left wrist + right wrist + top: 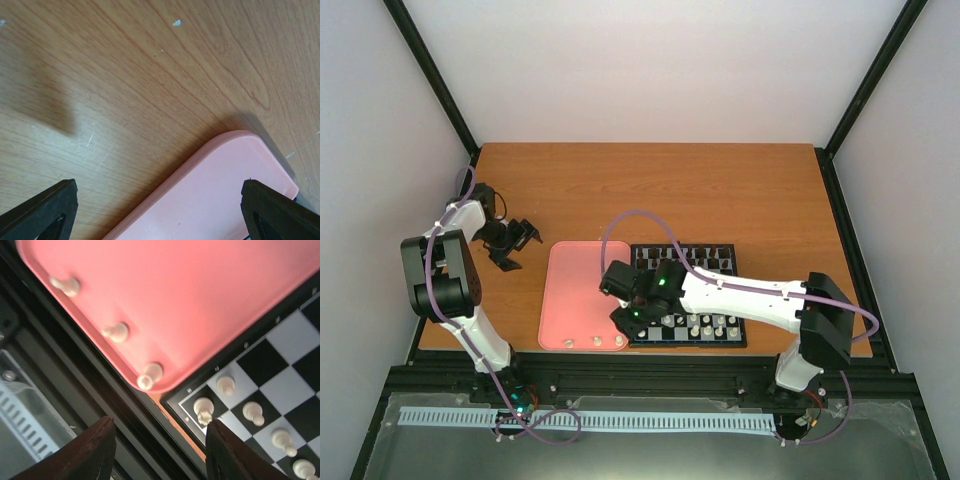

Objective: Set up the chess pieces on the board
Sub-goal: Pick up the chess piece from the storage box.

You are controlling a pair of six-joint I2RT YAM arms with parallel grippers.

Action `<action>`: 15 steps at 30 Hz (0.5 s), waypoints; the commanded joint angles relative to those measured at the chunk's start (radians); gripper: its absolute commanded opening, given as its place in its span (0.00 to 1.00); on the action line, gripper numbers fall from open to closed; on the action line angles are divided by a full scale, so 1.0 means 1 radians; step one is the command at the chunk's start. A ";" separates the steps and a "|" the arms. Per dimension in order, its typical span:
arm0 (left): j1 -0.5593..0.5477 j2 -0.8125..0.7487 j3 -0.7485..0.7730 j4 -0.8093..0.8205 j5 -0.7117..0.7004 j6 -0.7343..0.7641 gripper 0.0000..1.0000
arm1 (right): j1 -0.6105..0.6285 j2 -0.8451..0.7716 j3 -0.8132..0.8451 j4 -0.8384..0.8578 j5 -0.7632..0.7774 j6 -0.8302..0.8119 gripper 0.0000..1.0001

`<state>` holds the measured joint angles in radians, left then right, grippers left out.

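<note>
Noting right gripper (161, 432) over the board (260, 332) corner, jaws parted, empty; left gripper (159, 200) wide at tray (225, 190) corner; we lose squares under the arm (750, 295).

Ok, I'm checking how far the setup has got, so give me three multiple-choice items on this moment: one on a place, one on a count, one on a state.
1. Where on the pink tray do the cream chess pieces lie?
A) along its near edge
B) along its far edge
C) in its middle

2. How many cream pieces lie on the tray?
A) one
B) three
C) six

3. How is the right gripper?
A) shut on a piece
B) open, holding nothing
C) shut and empty

Answers:
1 A, since the top view shows them in a row on the side nearest the arms' bases.
2 B, since the right wrist view shows three on the pink surface.
3 B, since its fingers stand apart with nothing between them.
</note>
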<state>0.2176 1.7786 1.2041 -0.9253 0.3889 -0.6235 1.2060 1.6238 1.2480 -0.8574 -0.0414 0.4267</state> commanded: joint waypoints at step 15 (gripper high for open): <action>-0.001 -0.023 0.005 -0.002 0.009 0.013 1.00 | 0.079 0.485 0.531 -0.027 -0.214 -0.328 0.50</action>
<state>0.2176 1.7782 1.2041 -0.9249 0.3901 -0.6235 1.2690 2.0399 1.6966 -0.8608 -0.1825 0.1986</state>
